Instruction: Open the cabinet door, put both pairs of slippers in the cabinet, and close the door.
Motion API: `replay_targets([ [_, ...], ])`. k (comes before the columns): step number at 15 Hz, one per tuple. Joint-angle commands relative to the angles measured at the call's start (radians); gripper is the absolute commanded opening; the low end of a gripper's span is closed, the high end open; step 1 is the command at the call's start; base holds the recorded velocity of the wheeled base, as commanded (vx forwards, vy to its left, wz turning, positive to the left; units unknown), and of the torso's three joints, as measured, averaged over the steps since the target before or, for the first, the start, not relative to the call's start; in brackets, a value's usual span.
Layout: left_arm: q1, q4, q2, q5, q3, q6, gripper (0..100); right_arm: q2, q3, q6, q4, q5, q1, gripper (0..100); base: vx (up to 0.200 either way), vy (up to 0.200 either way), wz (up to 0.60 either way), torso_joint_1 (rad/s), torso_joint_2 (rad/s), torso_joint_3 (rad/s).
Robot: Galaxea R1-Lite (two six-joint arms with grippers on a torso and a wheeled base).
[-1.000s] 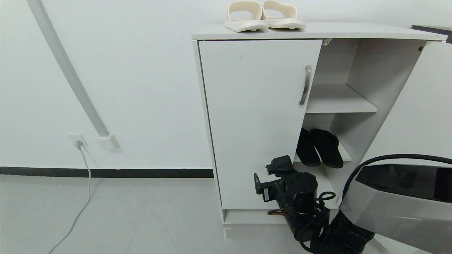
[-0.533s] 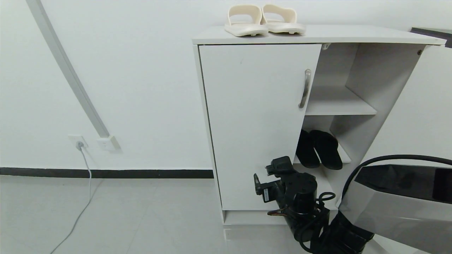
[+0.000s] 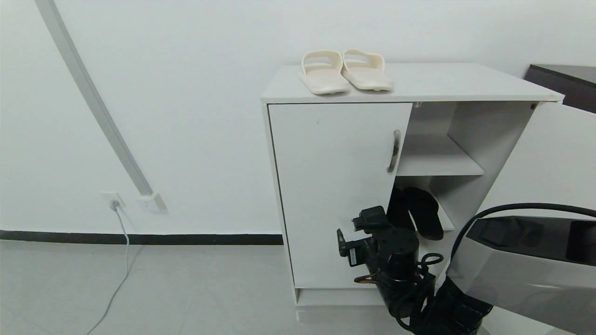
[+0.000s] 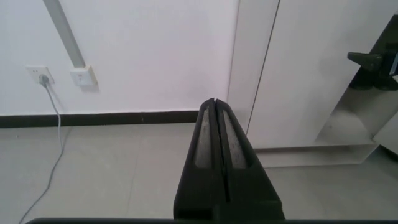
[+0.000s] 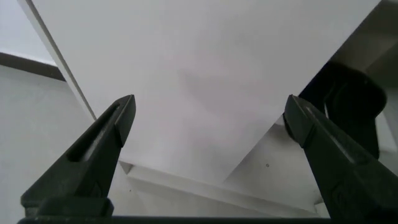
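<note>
Only the whole robot has shifted; slippers and cabinet (image 3: 419,83) lie as before. Left tool (image 4: 214,104) is closed, fingers pressed together, facing the cabinet's left side. Cream slippers (image 3: 345,72) sit on the cabinet top. Left door (image 3: 330,186) is shut. Right tool (image 3: 356,228), fingers spread wide and holding nothing, hangs near the door's lower edge. Black slippers (image 3: 421,211) rest on the lower shelf (image 3: 448,225). Right door (image 3: 549,158) stands open.

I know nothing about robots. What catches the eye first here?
A cream pair of slippers sits on top of a white cabinet, while a black pair lies on a shelf inside, its right door swung open. Low down, the right end effector hangs open before the shut left door.
</note>
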Motion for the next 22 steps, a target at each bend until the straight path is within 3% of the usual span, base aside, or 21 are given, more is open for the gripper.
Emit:
replay_targets([
  [1, 0.0, 0.0, 0.001, 0.0, 0.0, 0.0, 0, -0.003, 0.0, -0.001, -0.009, 0.0, -0.011, 100, 0.0, 0.0, 0.0, 0.119, -0.47, -0.334],
  [21, 0.0, 0.0, 0.001, 0.0, 0.0, 0.0, 0, -0.036, 0.027, -0.003, -0.011, 0.002, -0.01, 100, 0.0, 0.0, 0.0, 0.197, -0.51, -0.319],
  [22, 0.0, 0.0, 0.001, -0.003, 0.0, 0.023, 0, -0.032, 0.027, -0.003, -0.009, 0.002, -0.01, 100, 0.0, 0.0, 0.0, 0.266, -0.6, -0.33],
])
